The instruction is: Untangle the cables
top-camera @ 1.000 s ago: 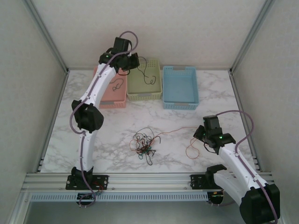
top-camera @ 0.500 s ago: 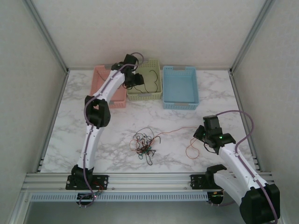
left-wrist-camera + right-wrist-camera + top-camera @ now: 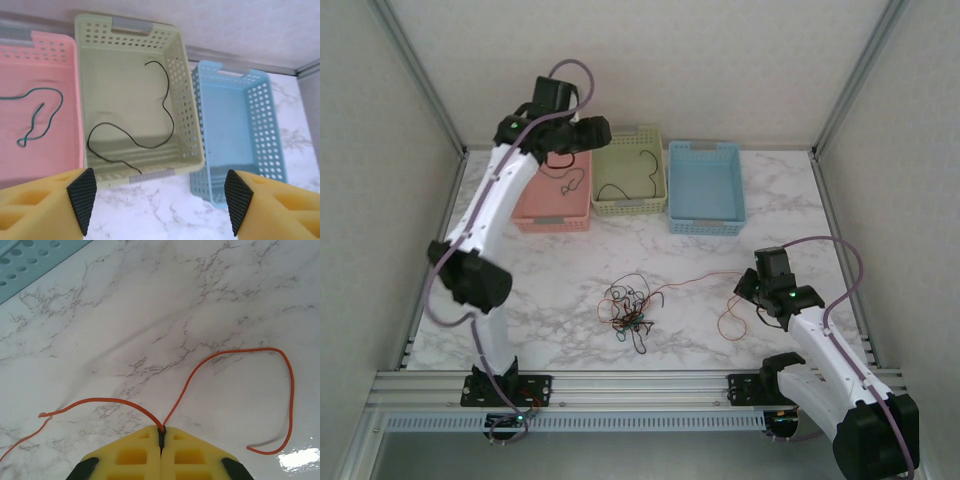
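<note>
Left claw is spread wide open with nothing between its yellow fingers, hanging over the near end of the green basket in the middle of the wrist frame. One black cable lies loose on that basket's floor in a lazy S-curve. The pink basket touches it on the left and has a green cable in it. The blue basket sits just beside it on the right.

Right claw is clamped shut on the orange cable, pinched right at the tips (the wire leaves the seam on both sides). One part loops off to the right of the frame, the other trails to the lower left, both rising off the marble surface to the claw.

From overhead, the tangle of cables sits at centre frame, well apart from the baskets, with a thin orange strand running right toward the right claw.
</note>
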